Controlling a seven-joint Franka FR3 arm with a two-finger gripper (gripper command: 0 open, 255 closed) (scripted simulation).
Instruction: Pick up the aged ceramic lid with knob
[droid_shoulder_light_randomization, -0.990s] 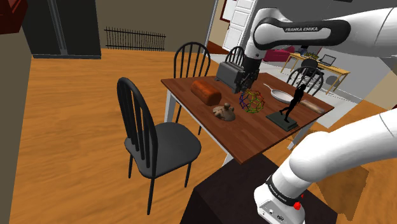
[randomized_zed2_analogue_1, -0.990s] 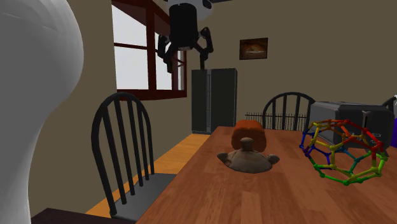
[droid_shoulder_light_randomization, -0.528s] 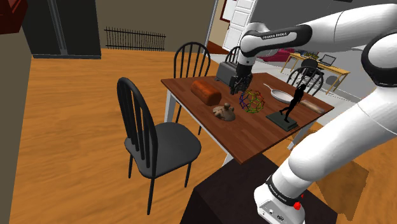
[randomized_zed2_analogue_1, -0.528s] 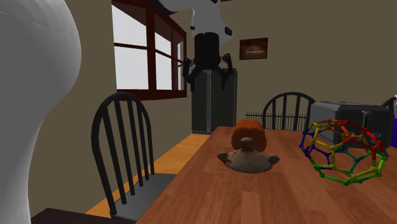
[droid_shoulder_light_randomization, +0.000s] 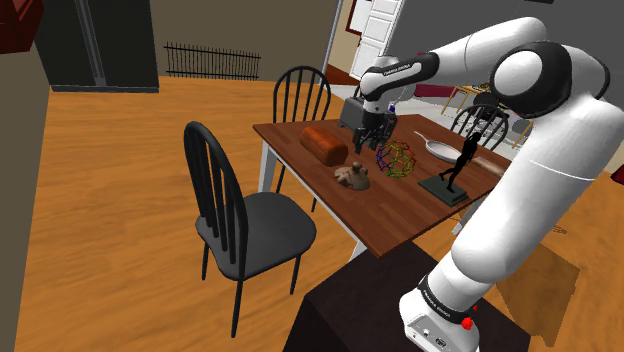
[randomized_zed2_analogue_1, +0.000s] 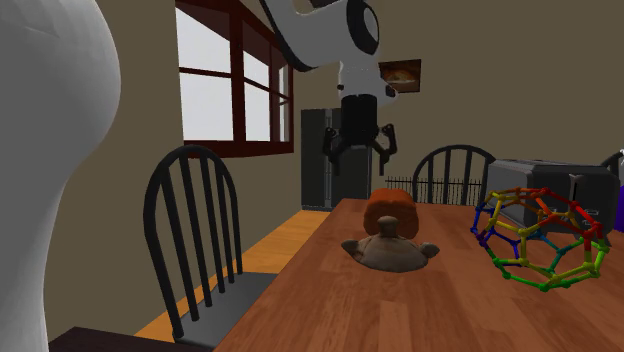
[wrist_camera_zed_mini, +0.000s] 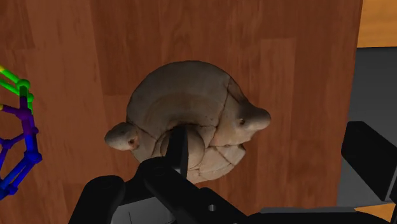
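The black two-finger hand hovers, fingers spread, above the cracked beige round lid with a knob, which lies on the brown wooden surface. It would do best to descend straight, centring the knob between the fingers before closing.

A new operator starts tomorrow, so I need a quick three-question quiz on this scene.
1. True or false: the gripper is shut on the lid.
2. In the second exterior view, what sits just behind the lid? A) brown loaf B) mug C) bowl
3. Fill in: the coloured wire ball rests on the ____.
Key: 1 false, it hangs open above the lid; 2 A; 3 table.
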